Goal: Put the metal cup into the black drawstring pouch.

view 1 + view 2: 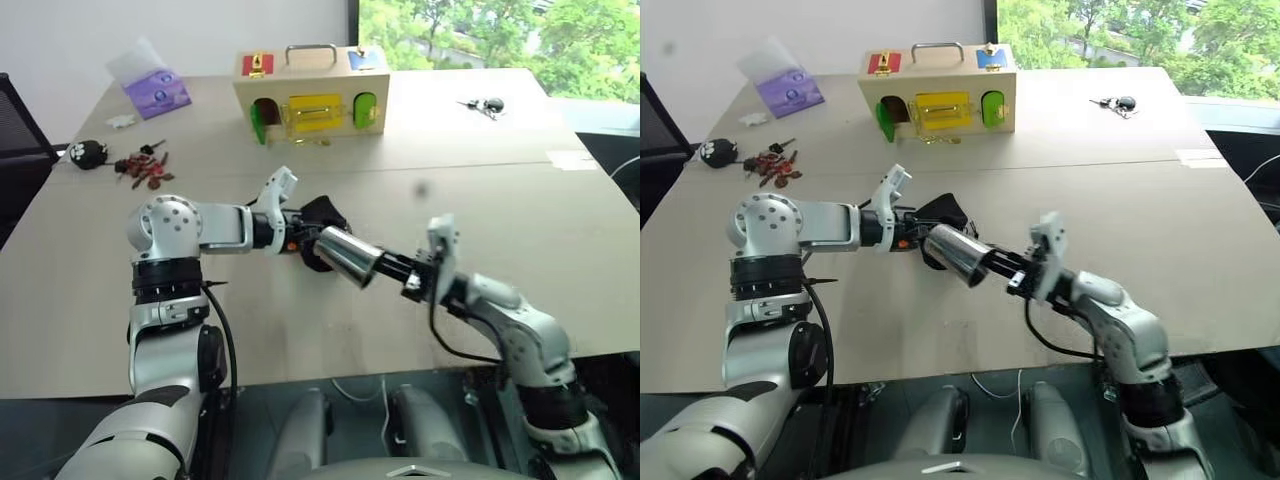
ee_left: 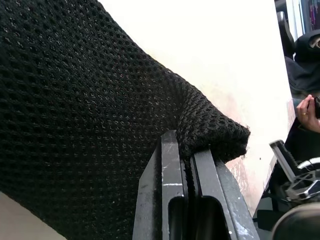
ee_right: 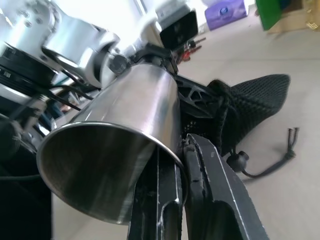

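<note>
The left gripper (image 2: 190,165) is pinched tight on a fold of the black drawstring pouch (image 1: 322,216), holding it above the table (image 1: 500,180), well in front of the wooden latch box (image 1: 312,95). The right gripper (image 3: 182,165) is clamped on the rim of the metal cup (image 1: 349,257), one finger inside, one outside; the cup lies nearly level, its base toward the pouch and just beside it. The cup hides much of the pouch, so I cannot tell whether they touch, nor where the mouth is. In the right wrist view, the pouch's cord (image 3: 270,162) trails onto the table.
</note>
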Robot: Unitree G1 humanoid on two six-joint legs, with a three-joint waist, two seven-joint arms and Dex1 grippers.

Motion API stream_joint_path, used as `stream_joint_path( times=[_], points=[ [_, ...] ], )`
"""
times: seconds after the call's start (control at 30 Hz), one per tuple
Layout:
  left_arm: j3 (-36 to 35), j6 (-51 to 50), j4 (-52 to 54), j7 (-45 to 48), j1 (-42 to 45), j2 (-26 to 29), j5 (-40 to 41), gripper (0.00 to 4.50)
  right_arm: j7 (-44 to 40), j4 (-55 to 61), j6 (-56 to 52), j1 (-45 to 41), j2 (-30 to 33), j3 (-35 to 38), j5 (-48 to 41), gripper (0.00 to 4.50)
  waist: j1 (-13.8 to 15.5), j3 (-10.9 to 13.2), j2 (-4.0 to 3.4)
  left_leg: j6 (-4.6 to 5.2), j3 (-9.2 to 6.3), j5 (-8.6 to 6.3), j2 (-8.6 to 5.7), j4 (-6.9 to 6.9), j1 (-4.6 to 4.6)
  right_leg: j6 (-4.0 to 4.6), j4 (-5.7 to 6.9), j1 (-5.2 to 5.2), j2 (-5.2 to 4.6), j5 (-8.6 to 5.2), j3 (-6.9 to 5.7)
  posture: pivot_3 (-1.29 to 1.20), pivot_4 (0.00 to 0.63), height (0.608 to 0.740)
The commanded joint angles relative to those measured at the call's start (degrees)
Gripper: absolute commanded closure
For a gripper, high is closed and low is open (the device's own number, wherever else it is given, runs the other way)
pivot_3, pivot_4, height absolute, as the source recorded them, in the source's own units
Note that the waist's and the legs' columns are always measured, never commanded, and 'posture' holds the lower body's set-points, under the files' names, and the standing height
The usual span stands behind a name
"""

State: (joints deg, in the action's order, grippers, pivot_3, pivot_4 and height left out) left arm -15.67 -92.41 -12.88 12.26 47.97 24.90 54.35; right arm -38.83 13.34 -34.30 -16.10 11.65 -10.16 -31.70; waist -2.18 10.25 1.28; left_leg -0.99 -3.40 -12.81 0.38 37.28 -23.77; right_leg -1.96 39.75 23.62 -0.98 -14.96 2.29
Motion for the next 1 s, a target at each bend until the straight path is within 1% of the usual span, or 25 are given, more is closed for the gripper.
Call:
stream_joint_path(
  times=[0.03, 0.2, 0.27, 0.37, 0.57, 0.77, 0.87, 1.0],
  points=[
    [-0.24, -0.09, 2.63, 0.01, -0.25, 0.59, 2.54, 4.50, -1.17, -3.14, 3.48, -1.85, -0.90, -3.01, 3.40, 4.45, 0.18, 0.00, 0.00, -0.07, -0.02, 0.04, -0.01, 0.00, -0.04, 0.00, -0.05, 0.01, -0.02, 0.00, 0.00, 0.00, 0.150, 0.740],
    [0.06, -0.09, 4.13, -0.65, -1.16, 1.18, 5.08, 4.50, 0.31, -8.67, 5.81, -3.51, -2.43, -3.50, 7.00, 4.45, 0.06, 0.01, 0.01, -0.15, -0.15, 0.09, -0.01, -0.01, -0.05, -0.01, -0.11, 0.01, -0.06, -0.01, 0.04, 0.00, 0.150, 0.740],
    [0.29, -0.09, 5.09, -1.11, -2.13, 1.89, 6.45, 4.50, 3.00, -11.42, 6.97, -4.36, -3.43, -2.33, 8.90, 4.45, -0.03, 0.01, 0.01, -0.13, -0.16, 0.08, 0.01, -0.03, -0.02, -0.01, -0.06, 0.02, -0.04, -0.01, 0.03, 0.00, 0.150, 0.740],
    [0.34, -0.09, 6.25, -1.99, -3.58, 2.86, 8.13, 4.50, 4.81, -13.07, 7.17, -4.65, -4.32, -0.59, 9.39, 4.45, -0.26, 0.01, 0.00, -0.13, -0.13, 0.07, 0.02, -0.06, 0.04, 0.00, -0.01, 0.02, -0.03, 0.00, 0.09, 0.00, 0.150, 0.740],
    [0.62, -0.09, 8.10, -3.53, -5.69, 4.40, 9.96, 4.50, 6.47, -12.98, 6.55, -3.63, -4.98, 1.57, 9.02, 4.45, -0.13, 0.00, 0.01, -0.06, -0.15, 0.03, 0.01, -0.05, 0.03, -0.01, -0.01, 0.01, -0.04, 0.00, 0.07, 0.00, 0.150, 0.740],
    [0.48, -0.09, 8.31, -4.46, -6.17, 5.41, 9.34, 4.50, 7.62, -11.00, 6.36, -2.54, -4.83, 2.64, 9.16, 4.45, 0.10, 0.00, 0.01, -0.01, -0.17, 0.01, -0.01, -0.02, 0.04, -0.01, 0.01, -0.01, -0.05, 0.00, 0.04, 0.00, 0.150, 0.740],
    [0.15, -0.09, 8.19, -4.75, -6.01, 5.54, 8.85, 4.50, 7.36, -10.39, 6.46, -2.57, -4.77, 1.65, 9.58, 4.45, 0.09, 0.00, 0.01, -0.01, -0.17, 0.01, -0.01, -0.02, 0.04, -0.01, 0.01, -0.01, -0.04, 0.00, 0.05, 0.00, 0.150, 0.740],
    [-1.99, -0.09, 6.97, -6.01, -4.81, 4.65, 6.87, 4.50, 6.25, -10.16, 6.29, -3.16, -5.13, 0.12, 9.72, 4.45, -0.03, 0.00, 0.01, -0.01, -0.16, 0.01, -0.02, -0.03, 0.04, 0.00, 0.01, -0.01, -0.04, 0.00, 0.04, 0.00, 0.150, 0.740]
  ],
)
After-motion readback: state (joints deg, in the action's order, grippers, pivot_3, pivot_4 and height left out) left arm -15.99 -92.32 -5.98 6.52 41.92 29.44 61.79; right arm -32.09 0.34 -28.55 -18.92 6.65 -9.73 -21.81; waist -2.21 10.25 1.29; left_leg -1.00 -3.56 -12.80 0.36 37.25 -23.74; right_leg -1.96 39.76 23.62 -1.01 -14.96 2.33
